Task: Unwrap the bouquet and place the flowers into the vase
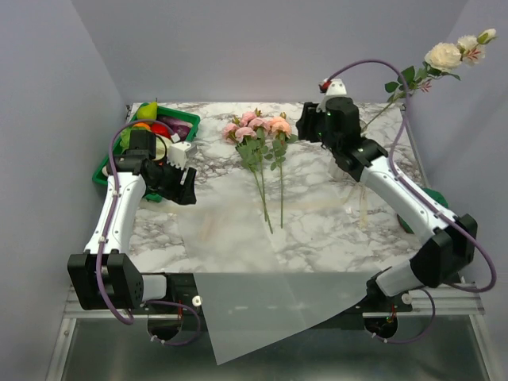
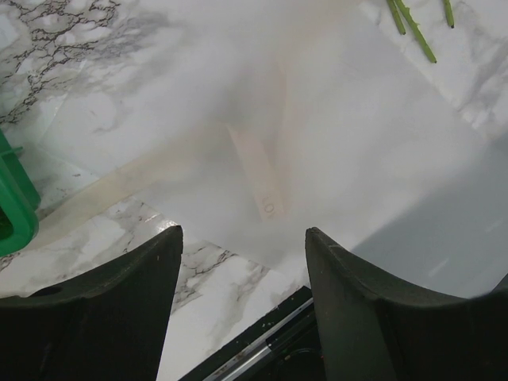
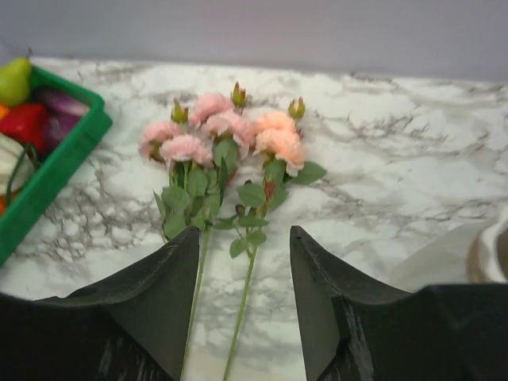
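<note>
Though already out of the wrapper, not yet in place: pink and peach flowers (image 1: 258, 131) flat on the middle of the counter (image 1: 333, 218), heads toward the far wall, thin green stems pointing back toward the arms, stem ends reaching the far part of the spread white paper (image 1: 262, 309). One cream-headed stem (image 1: 443, 55) apart from the rest, rising high at the far right, lower end hidden behind the right arm, likely in the vase already. Vase itself not plainly visible; possibly the pale curved shape (image 3: 492, 254) at the right edge of the right wrist view, but cannot tell for sure.

Right gripper (image 3: 244, 234) released, jaws apart with nothing between, aimed at the leafy part of the lying flowers from well above and away. Left gripper (image 2: 242, 238) likewise released and empty, hovering over the far left corner of the paper, beside the green tray (image 2: 14, 206).

Probably very light, artificial by the look; springy rather than stiff, so expect the head end to droop and swing. Best to take hold on the bare lower stem, below the leaves, never on the petals. Thin and round, hence liable to roll or slip between the pads. Stems close together, nearly touching: take care to close on one only. For feeding into a vase mouth, keep the stem end low and steady.
</note>
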`<state>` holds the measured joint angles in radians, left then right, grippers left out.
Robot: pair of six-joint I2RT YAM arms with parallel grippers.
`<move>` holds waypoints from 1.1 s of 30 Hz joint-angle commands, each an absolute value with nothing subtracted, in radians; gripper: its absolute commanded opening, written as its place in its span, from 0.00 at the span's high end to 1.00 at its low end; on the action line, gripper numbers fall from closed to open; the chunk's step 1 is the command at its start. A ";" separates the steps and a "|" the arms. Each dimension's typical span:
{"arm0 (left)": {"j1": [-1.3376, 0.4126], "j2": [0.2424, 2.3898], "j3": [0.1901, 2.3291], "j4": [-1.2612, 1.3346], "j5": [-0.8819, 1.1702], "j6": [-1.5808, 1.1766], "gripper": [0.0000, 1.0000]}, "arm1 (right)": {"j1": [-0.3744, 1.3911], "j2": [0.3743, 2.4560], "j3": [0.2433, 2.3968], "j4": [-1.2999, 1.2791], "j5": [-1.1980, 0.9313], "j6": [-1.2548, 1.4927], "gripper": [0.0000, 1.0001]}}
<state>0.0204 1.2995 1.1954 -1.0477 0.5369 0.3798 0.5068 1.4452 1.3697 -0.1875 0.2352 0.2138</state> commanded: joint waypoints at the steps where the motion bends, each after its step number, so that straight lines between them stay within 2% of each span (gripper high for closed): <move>1: 0.028 1.276 1.178 -1.048 0.563 0.370 0.28 | 0.517 1.587 1.456 -0.426 0.134 0.262 0.42; 8: 0.029 1.282 1.183 -1.045 0.561 0.370 0.28 | 0.522 1.804 1.543 -0.540 0.078 0.265 0.39; 12: 0.028 1.290 1.178 -1.037 0.564 0.370 0.27 | 0.520 1.870 1.562 -0.545 0.057 0.265 0.30; 15: 0.028 1.296 1.175 -1.032 0.564 0.371 0.28 | 0.522 1.927 1.592 -0.543 0.043 0.262 0.28; 24: 0.028 1.299 1.166 -1.016 0.571 0.359 0.28 | 0.522 2.213 1.851 -0.690 0.078 0.268 0.33; 33: 0.031 1.302 1.172 -1.020 0.554 0.379 0.28 | 0.523 2.298 1.927 -0.715 0.077 0.268 0.39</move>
